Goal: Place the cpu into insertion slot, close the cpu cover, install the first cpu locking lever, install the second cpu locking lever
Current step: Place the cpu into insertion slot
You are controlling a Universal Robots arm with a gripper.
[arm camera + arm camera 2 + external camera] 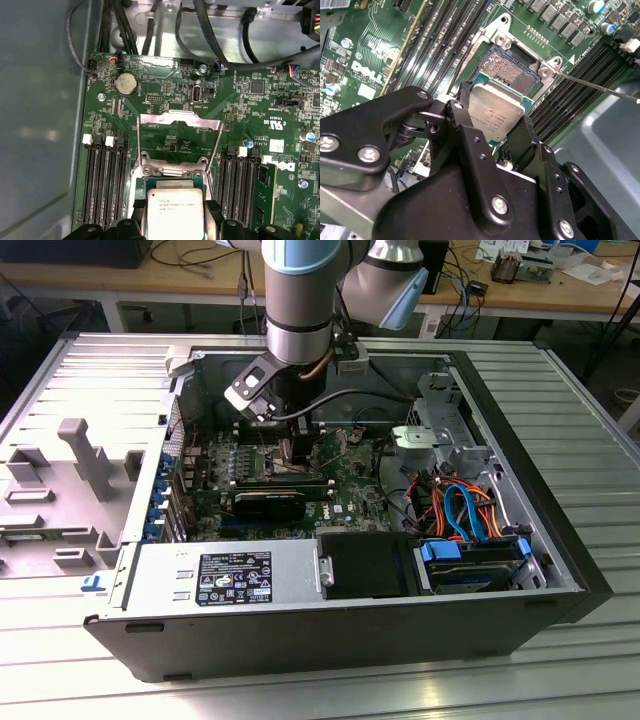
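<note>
**Exterior view.** Open desktop PC case (350, 640) lies on its side on a ribbed metal counter (590, 420). Robot arm (298, 300) reaches down into it from above. Tool (290, 445) sits low over the green motherboard (345, 495), approx. mid-case. Silver power supply (230, 575) lies along the near wall. Drive w/ blue tabs (470, 565) is toward the exterior view's right, w/ orange and blue cables (465, 505) just behind it. Grey plastic panel (70, 480) lies on the counter beside the case, at the exterior view's left.

**Second wrist view.** Tool is closed on the cpu (496, 114). Black fingers (465, 125) press 2 opposite edges, and the dull silver top faces the camera. The cpu hangs over the near edge of the insertion slot (512, 70), and the far part of the slot's dark pin field is uncovered. The cpu is not seated; whether it touches the slot cannot be told. Thin lever rod (595, 85) runs out from a slot corner, passing over the black memory slots (575, 70).

**First wrist view.** The cpu cover (180, 120) is raised and stands up at the slot's far side, w/ green board showing through its window. The cpu sits in front of the cover, btwn 2 banks of memory slots. Coin cell (126, 84) lies beyond the cover.
</note>
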